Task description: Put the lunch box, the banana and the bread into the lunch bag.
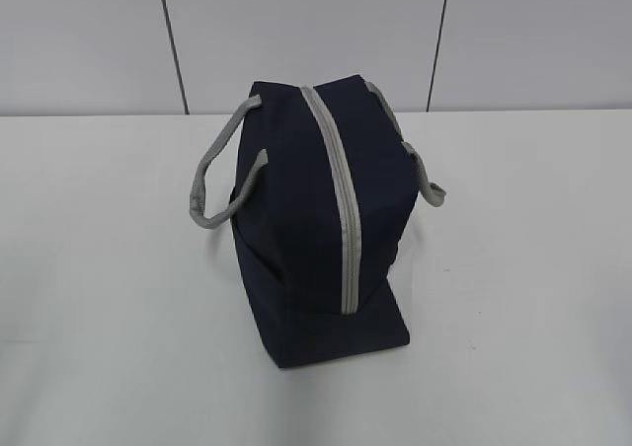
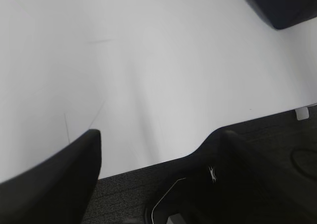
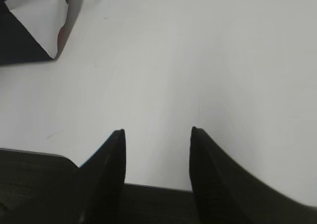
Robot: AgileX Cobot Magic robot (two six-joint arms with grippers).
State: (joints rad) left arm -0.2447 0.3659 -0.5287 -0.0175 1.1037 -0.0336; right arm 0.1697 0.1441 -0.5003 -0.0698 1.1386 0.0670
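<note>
Lunch bag [image 1: 316, 229] upright at centre of frame on white desk [image 1: 533, 268], grey zipper strip [image 1: 336, 209] running closed along top, grey handles [image 1: 222, 180] flopped to either side. Lunch box, banana, bread not visible in any view.

Left hand [image 2: 158, 149] low over bare desk, fingers apart, holding nothing. Right hand [image 3: 157, 144] likewise spread and empty; bag corner at upper left of frame.

Likely first step: unzip. Steady bag with one hand, pull from zipper end with other, avoid snagging handles. Ring pull not made out.

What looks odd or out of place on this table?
The lunch bag stands alone on the white table with its grey zipper strip shut. No lunch box, banana or bread shows in any view. Both pincers, left and right, are open and hold nothing.
</note>
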